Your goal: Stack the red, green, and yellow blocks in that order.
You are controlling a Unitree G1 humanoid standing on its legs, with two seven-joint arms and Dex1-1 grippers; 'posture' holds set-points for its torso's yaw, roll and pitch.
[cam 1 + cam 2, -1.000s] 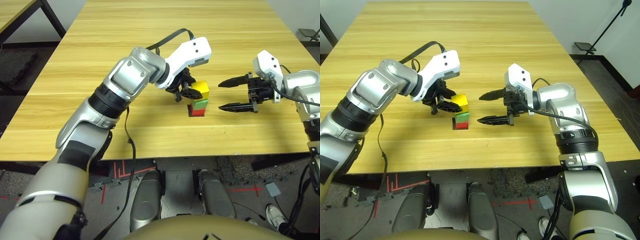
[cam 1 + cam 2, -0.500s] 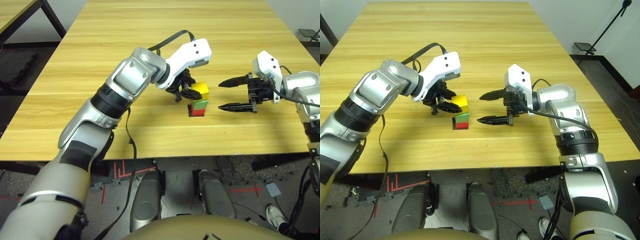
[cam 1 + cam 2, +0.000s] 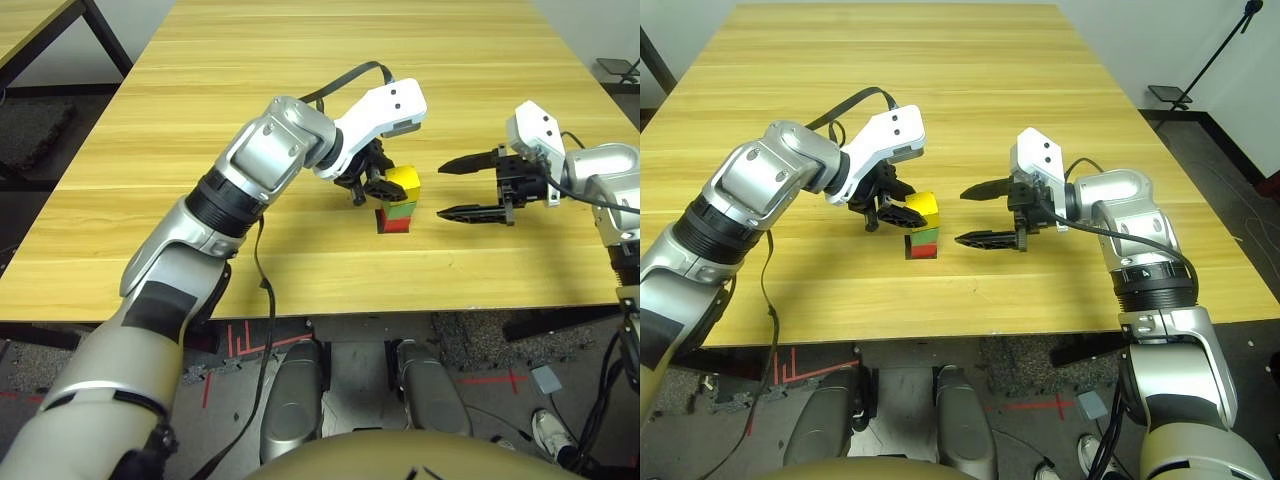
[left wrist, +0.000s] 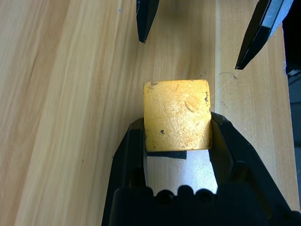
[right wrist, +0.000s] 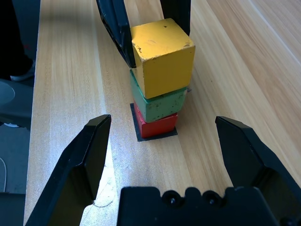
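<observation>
The red block [image 5: 156, 126] sits on a flat black square patch [image 5: 137, 131] near the table's middle. On top of it is the green block [image 5: 160, 104], turned a little. The yellow block [image 5: 162, 56] rests on the green one, slightly skewed, with my left gripper [image 3: 385, 186] shut on its sides. In the left wrist view, the black fingers [image 4: 134, 150] clamp the yellow block [image 4: 177, 115]. My right gripper [image 3: 441, 190] hovers just right of the stack, open, pointing at it with nothing between its fingers.
The wooden table [image 3: 300, 90] stretches far beyond the stack, its front edge [image 3: 300, 300] close to me. A cable [image 3: 345, 75] loops over my left wrist. Another table's dark frame [image 3: 100, 30] stands at the far left.
The left gripper with the yellow block has shifted very slightly, settling squarer over the green block. The right gripper has stayed put.
</observation>
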